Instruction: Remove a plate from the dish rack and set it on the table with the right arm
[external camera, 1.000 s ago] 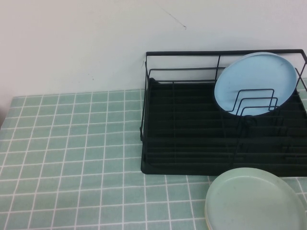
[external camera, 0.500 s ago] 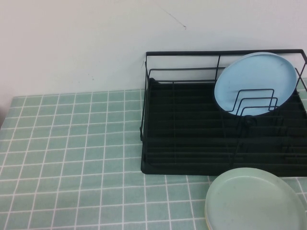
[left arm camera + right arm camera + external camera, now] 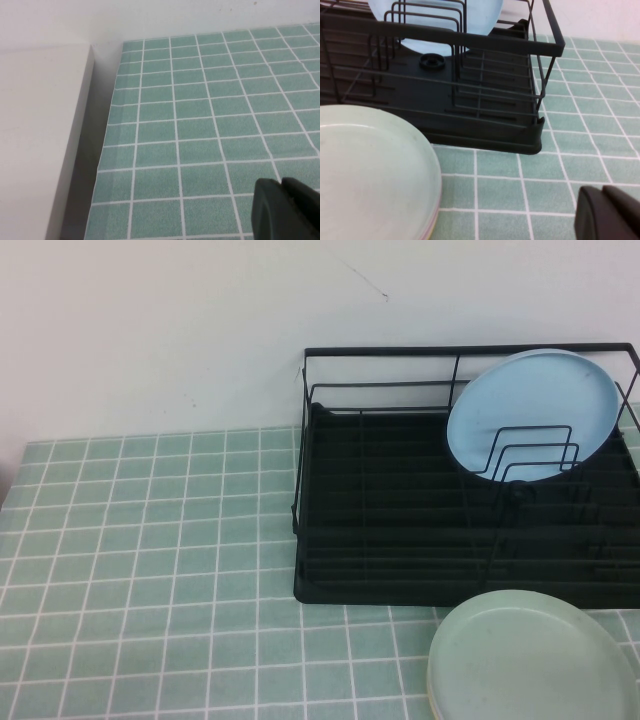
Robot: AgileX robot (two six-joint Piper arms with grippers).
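From the high view I see no difference from a second ago: everything sits exactly where it was, and neither arm enters that view.

The plate (image 3: pixel 530 658), pale mint green, lies flat on the table (image 3: pixel 150 570), face up, just in front of the dish rack's (image 3: pixel 400 590) near right end. Being round, it has no long axis; its open face points straight up. In the right wrist view the plate (image 3: pixel 370 170) rests on top of another one, a pale pink rim (image 3: pixel 434 220) peeking out below its edge. A light blue plate (image 3: pixel 535 410) stands tilted on edge in the rack's wire dividers (image 3: pixel 530 455), leaning back toward the rear rail.

I can read no labels or writing anywhere.

The right gripper (image 3: pixel 610 215) hangs low over the tiles, beside the plate and near the rack's corner; only a dark tip shows, so I cannot tell how its jaws stand. The left gripper (image 3: pixel 285 210) hovers over bare tiles near the table's edge, and likewise I cannot tell its jaw state.
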